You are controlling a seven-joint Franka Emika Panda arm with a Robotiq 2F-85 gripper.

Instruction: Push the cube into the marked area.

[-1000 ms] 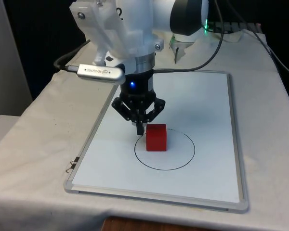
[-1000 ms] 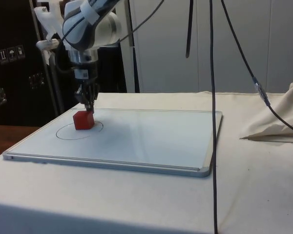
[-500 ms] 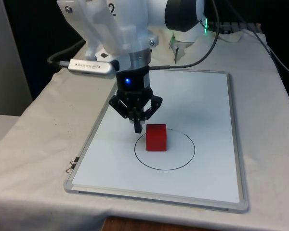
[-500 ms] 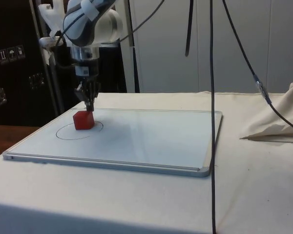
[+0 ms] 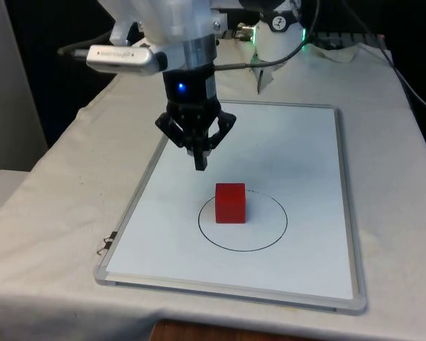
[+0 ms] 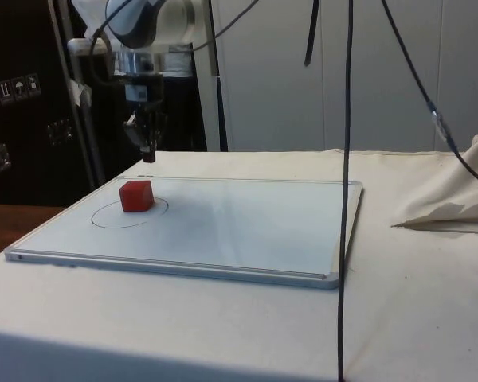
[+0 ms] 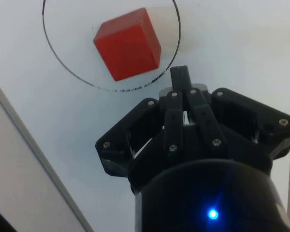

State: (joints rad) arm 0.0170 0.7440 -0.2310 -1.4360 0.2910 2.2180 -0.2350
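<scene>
A red cube (image 5: 231, 203) (image 6: 135, 196) (image 7: 128, 43) rests on the whiteboard inside a thin black circle (image 5: 243, 222) (image 6: 127, 213) (image 7: 67, 67), near the circle's far-left edge in the front view. My gripper (image 5: 200, 166) (image 6: 147, 156) (image 7: 180, 73) hangs shut above the board, raised clear of the cube, behind it and towards the front view's left. The fingers hold nothing and do not touch the cube.
The whiteboard (image 5: 298, 177) (image 6: 247, 227) has a raised grey frame and lies on the white cloth. A small black clip (image 5: 105, 246) lies by its near-left corner. Black cables (image 6: 346, 159) hang down in the side view. Crumpled cloth (image 6: 454, 199) lies at the side view's right.
The gripper has risen almost straight up from beside the cube. The cube has stayed in place inside the circle.
</scene>
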